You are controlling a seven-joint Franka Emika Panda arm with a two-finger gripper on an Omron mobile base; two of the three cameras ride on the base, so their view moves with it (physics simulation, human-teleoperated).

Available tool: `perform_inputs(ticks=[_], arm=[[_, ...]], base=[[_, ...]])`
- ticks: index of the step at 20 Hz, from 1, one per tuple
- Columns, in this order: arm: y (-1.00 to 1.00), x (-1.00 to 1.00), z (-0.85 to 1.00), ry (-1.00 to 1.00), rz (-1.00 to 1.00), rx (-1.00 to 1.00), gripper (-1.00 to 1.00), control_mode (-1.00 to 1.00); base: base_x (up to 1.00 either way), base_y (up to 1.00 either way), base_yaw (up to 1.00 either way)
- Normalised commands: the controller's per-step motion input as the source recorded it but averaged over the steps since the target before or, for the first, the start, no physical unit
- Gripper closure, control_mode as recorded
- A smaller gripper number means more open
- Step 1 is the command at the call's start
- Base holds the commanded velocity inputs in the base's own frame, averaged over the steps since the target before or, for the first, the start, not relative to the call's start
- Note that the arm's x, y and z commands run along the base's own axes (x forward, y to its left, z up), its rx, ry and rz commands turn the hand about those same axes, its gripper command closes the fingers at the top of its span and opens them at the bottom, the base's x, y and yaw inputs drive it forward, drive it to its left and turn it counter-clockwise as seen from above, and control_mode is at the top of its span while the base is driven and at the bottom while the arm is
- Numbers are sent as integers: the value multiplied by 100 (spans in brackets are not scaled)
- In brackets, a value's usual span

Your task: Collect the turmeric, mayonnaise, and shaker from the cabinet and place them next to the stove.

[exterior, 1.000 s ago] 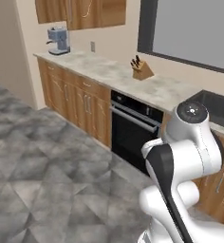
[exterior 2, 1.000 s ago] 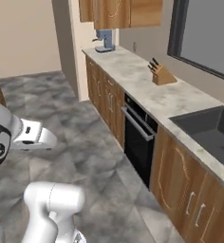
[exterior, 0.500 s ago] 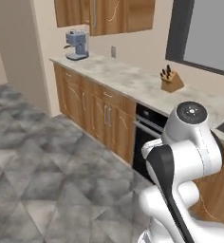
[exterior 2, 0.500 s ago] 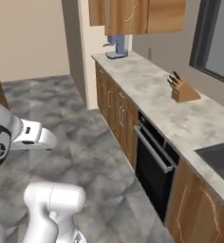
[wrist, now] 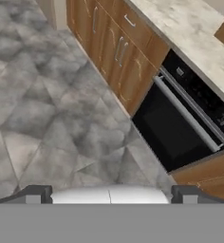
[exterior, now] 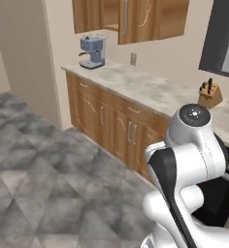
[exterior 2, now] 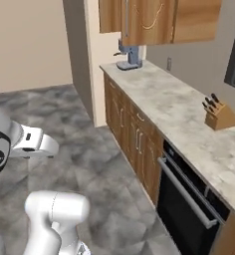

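Observation:
The light-wood wall cabinet point(exterior: 136, 19) hangs above the far end of the counter, with a grey bar handle on its tall door; it appears again in the right base view point(exterior 2: 154, 20). The turmeric, mayonnaise and shaker are hidden from here, and the stove is out of view. My gripper point(wrist: 110, 195) is open with nothing between its fingers. It points down at the grey floor in front of the base cabinets. One dark fingertip point(wrist: 34, 194) stands at the bottom left of the hand view, the other at the bottom right.
A blue-grey coffee machine point(exterior: 92, 51) stands on the marble counter point(exterior: 150, 89) under the cabinet. A wooden knife block point(exterior 2: 219, 115) sits further along. A black built-in oven point(exterior 2: 189, 199) point(wrist: 180, 128) is set in the wooden base cabinets. Grey tiled floor point(exterior: 43, 155) lies to the left.
The whole scene has shifted: the base has driven along the counter toward the coffee machine and wall cabinet, which now look nearer. The gripper stays open.

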Motion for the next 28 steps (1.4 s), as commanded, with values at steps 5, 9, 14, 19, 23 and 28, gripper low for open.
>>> perform_inputs(ticks=[5,9,14,19,23,28], arm=[[0,0,0,0,0,0,-100,100],[0,0,0,0,0,0,-100,100],[0,0,0,0,0,0,-100,100],[0,0,0,0,0,0,-100,100],[0,0,0,0,0,0,-100,100],[0,0,0,0,0,0,-100,100]], base=[[100,54,-11],[92,46,-20],[87,49,-30],[88,36,-32],[87,26,-32],[77,10,-32]])
